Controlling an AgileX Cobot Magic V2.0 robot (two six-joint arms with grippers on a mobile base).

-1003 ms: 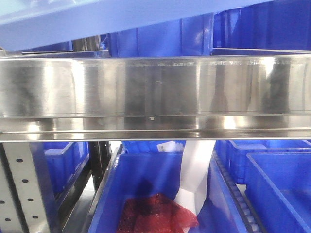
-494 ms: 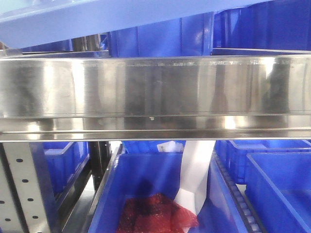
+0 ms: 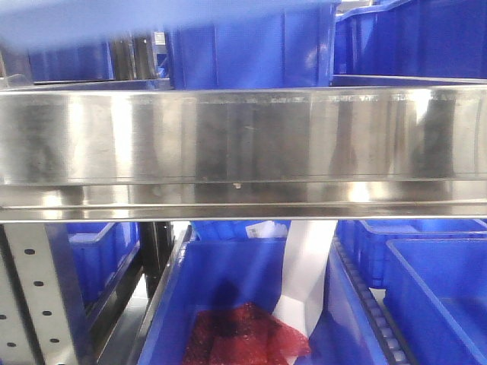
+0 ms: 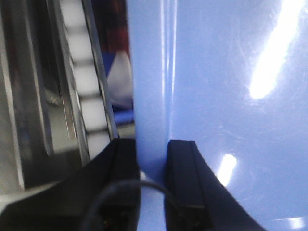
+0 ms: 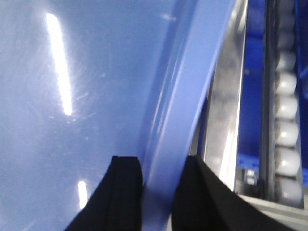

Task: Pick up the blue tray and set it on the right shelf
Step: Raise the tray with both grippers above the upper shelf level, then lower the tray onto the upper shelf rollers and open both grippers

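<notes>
Setting: a warehouse rack in brushed steel, stocked with dark-blue bins, fills the front view.

Nearest, wrist views. Your left gripper [image 4: 151, 149] is closed down on the flared rim of the wide, shallow, glossy light-blue plastic tray [image 4: 231, 96], one black finger on each side of the wall. Your right gripper [image 5: 161, 166] pinches the opposite rim the same way. Both jaws are narrowed to wall thickness, so the tray is held between the two arms. White roller tracks [image 5: 288, 125] run just beside the tray's edge on each side.

Front view. The tray shows only as a blurred pale-blue band [image 3: 114, 19] at the top left. It sits above the shiny stainless-steel front rail [image 3: 243, 137] of the shelf and is not touching it. Behind the rail stand deep dark-blue storage bins [image 3: 251, 46]. Below it are a perforated grey upright [image 3: 34, 296] and a bin holding red mesh [image 3: 243, 334].

Judgement: grasp done, and the placing step is in hand with the tray not yet set down. Next, keep both wrists level, carry the tray in over the rail, lower both arms together, then open both grippers. Free space on the shelf cannot be seen from here.
</notes>
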